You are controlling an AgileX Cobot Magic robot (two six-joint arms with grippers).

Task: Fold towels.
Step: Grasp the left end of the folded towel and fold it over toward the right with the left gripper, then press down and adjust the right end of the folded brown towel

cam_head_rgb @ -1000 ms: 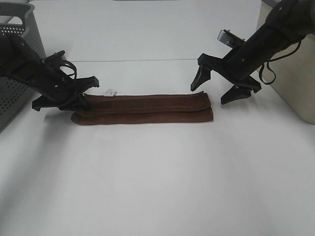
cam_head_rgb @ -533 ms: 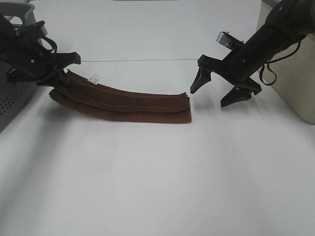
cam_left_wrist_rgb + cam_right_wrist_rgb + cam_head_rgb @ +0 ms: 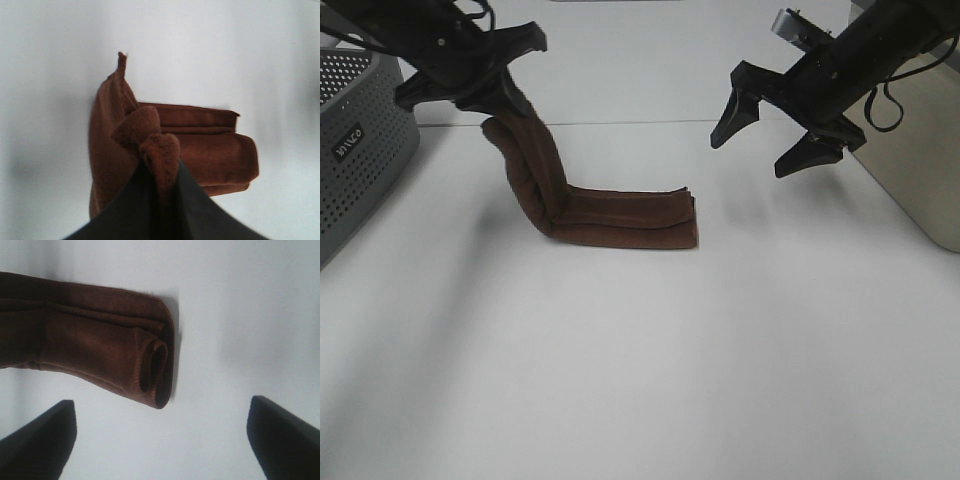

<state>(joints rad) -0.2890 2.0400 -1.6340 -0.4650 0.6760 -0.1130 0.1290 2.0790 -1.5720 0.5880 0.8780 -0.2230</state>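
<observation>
The reddish-brown towel (image 3: 620, 217) is folded into a long strip. Its right part lies flat on the white table (image 3: 650, 360). Its left end hangs up from my left gripper (image 3: 492, 98), which is shut on it well above the table. In the left wrist view the bunched end (image 3: 155, 150) sits pinched between the dark fingers (image 3: 195, 210). My right gripper (image 3: 767, 136) is open and empty, in the air up and to the right of the towel's right end (image 3: 155, 370). The white tag is hidden.
A grey perforated basket (image 3: 360, 150) stands at the left edge of the table. A beige box (image 3: 920, 160) stands at the right edge, behind my right arm.
My left gripper has lifted the towel's left end high and carried it to the right, dragging the right end leftward. My right gripper has risen a little.
</observation>
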